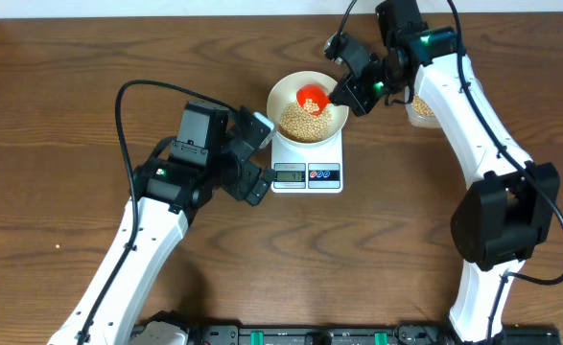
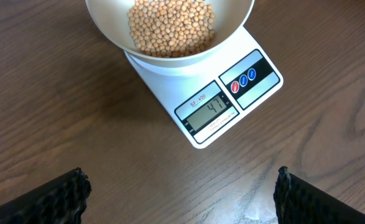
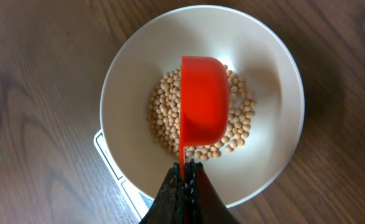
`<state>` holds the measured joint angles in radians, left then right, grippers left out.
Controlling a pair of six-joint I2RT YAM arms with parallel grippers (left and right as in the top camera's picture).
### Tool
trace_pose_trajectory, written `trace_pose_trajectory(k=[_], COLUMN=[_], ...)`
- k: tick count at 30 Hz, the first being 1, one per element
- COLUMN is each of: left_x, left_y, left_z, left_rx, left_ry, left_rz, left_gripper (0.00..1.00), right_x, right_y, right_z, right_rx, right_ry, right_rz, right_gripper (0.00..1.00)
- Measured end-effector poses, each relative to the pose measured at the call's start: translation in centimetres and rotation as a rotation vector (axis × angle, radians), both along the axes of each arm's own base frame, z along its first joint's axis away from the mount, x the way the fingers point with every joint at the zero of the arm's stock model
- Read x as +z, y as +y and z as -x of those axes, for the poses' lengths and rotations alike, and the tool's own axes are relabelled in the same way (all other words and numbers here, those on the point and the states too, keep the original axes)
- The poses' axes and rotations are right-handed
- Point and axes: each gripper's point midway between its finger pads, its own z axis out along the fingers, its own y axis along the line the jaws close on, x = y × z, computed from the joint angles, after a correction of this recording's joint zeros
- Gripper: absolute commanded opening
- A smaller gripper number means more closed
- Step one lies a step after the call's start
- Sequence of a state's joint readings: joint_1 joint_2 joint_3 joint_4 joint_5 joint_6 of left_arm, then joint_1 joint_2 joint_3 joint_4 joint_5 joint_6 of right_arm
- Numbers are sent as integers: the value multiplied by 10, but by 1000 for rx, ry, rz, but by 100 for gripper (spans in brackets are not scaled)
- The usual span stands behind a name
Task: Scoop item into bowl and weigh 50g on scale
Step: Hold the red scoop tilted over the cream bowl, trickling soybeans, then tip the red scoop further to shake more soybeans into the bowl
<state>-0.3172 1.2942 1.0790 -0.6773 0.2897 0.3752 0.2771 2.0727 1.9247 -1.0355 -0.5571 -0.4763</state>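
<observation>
1. Forty-seven reads on the scale (image 2: 163, 78) display (short of fifty, I judge). The bowl (image 3: 263, 62) sits on the scale, beans (image 2: 170, 28) heaped inside.
2. Right gripper (image 3: 185, 169) is clamped on the red scoop (image 3: 202, 99) by its handle. The scoop reaches straight ahead of it, directly over the beans.
3. Left gripper (image 2: 182, 193) hangs spread and empty, just left of the scale.

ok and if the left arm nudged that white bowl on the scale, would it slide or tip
Probably slide rather than tip: the bowl looks smooth and wide, and the beans sit as ballast at its bottom. It overhangs the small scale, so a firm push could carry it off the edge. The loose beans would probably roll about.
</observation>
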Motion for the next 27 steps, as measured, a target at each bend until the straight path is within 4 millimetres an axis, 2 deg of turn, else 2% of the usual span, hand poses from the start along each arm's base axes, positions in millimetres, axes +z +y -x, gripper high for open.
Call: trace_pose_trajectory(k=[13, 27], left_x=[0, 0], left_y=[0, 0], left_z=[0, 0], left_rx=[0, 0], left_ry=[0, 0], left_rz=[0, 0], left_gripper=[96, 96], right_x=[2, 2], right_y=[-10, -9], right_z=[-4, -1], right_rx=[-20, -17], right_ry=[7, 19], right_rz=[-17, -25], right_gripper=[1, 1])
